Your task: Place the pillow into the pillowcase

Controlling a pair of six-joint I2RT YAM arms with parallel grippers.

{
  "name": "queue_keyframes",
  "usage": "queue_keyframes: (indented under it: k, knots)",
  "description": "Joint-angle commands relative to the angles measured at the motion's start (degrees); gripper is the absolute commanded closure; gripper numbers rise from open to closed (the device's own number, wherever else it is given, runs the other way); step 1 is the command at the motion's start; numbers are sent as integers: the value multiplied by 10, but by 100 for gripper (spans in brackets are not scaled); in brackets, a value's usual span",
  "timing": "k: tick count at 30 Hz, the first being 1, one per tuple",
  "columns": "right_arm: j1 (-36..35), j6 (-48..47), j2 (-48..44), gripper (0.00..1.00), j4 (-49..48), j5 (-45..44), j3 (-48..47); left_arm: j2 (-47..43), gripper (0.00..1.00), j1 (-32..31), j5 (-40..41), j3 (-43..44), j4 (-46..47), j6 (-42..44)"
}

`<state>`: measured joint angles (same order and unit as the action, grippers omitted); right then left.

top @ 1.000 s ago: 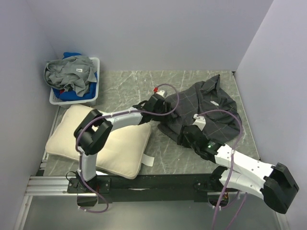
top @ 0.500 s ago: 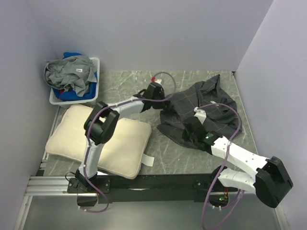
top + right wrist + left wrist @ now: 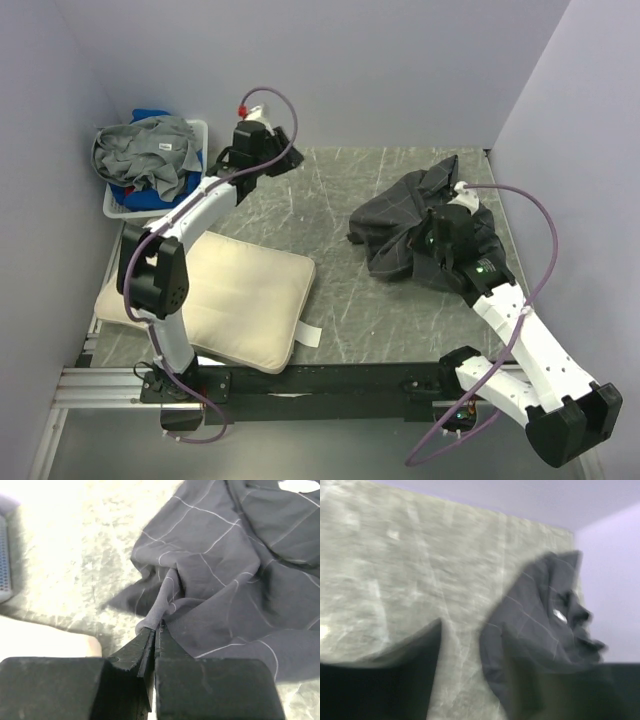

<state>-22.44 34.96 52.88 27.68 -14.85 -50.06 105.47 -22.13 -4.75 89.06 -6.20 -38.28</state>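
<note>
Right gripper (image 3: 156, 630) has its black fingers pressed together on a rolled fold of the dark charcoal cloth pillowcase with thin pale windowpane lines (image 3: 225, 570) — the rest lies crumpled just beyond the tips, on the far right of the grey-green marbled table (image 3: 300, 200). Left gripper (image 3: 470, 630) hangs over the table's far left, fingers apart with nothing between them, well apart from the cloth. Soft cream rectangular pillow (image 3: 230, 300) lies flat at the near left, small white label (image 3: 308, 335) at its near right corner — bare marble separates it from the pillowcase. White plastic basket (image 3: 199, 190), heaped with grey and blue garments, sits in the far left corner.
</note>
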Motion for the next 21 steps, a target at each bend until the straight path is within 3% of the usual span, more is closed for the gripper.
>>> queue_keyframes:
  k: [1,3,7,11,15,21]
  knots:
    - [3,-20,-11,100,16,26,22,1,33,-71,-60,-23,8,12]
    - [3,-10,-30,87,18,16,65,11,27,-91,-57,-38,9,17]
    - [-2,1,-87,78,12,30,116,30,26,-154,-57,-75,19,-1]
    - [-31,7,-108,54,39,-5,120,28,28,-196,45,-127,-5,-30]
    - [-86,20,-95,46,48,-57,105,38,30,-205,121,-152,-24,-59]
    - [-191,32,-25,34,44,-114,63,102,24,-209,147,-125,-46,-51]
